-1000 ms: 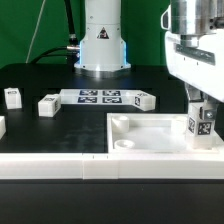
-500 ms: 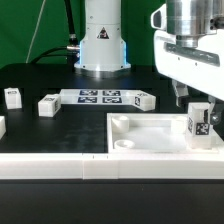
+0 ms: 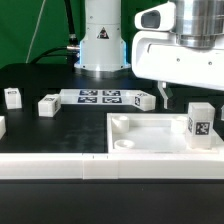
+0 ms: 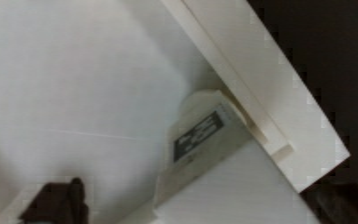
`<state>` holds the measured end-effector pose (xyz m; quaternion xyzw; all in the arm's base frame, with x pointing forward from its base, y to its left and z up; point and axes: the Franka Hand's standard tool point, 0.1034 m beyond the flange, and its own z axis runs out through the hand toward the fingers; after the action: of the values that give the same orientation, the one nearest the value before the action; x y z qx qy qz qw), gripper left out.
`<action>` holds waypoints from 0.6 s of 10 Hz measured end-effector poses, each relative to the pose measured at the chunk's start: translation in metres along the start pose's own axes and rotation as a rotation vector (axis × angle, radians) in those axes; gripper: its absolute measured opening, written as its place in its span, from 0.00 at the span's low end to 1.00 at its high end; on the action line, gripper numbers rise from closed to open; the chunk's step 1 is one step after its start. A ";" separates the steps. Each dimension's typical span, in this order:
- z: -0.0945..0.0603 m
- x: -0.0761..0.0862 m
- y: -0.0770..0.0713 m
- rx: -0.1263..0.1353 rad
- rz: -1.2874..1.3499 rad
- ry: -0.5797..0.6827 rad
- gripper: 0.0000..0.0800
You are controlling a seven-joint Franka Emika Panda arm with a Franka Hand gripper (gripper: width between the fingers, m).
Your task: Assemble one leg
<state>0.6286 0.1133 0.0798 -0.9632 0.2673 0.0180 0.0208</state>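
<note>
One leg (image 3: pixel 200 125), a small white post with a black-and-white tag, stands upright in the right corner of the white tray (image 3: pixel 150 138). In the wrist view the leg (image 4: pixel 204 136) sits against the tray's wall (image 4: pixel 265 80). My gripper (image 3: pixel 165 95) hangs above the tray, around the top of that leg, a finger on either side of it. It is open and empty; in the wrist view its dark fingertips (image 4: pixel 59 202) stand wide apart with the standing leg between them. Three more legs lie on the table: one (image 3: pixel 13 97), another (image 3: pixel 47 105), and a third (image 3: pixel 145 100).
The marker board (image 3: pixel 100 97) lies in front of the arm's base (image 3: pixel 102 45). A white part (image 3: pixel 2 126) shows at the exterior view's left edge. A white ledge (image 3: pixel 60 168) runs along the front.
The gripper has let go of the leg in the tray's corner, turned, and moved slightly to the exterior view's left. The leg stays upright in the corner.
</note>
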 end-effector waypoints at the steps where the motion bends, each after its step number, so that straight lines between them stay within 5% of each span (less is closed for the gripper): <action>1: 0.000 0.000 0.000 -0.003 -0.126 0.001 0.81; 6: 0.002 -0.004 -0.003 0.003 -0.483 -0.003 0.81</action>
<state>0.6272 0.1183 0.0785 -0.9991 0.0291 0.0138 0.0264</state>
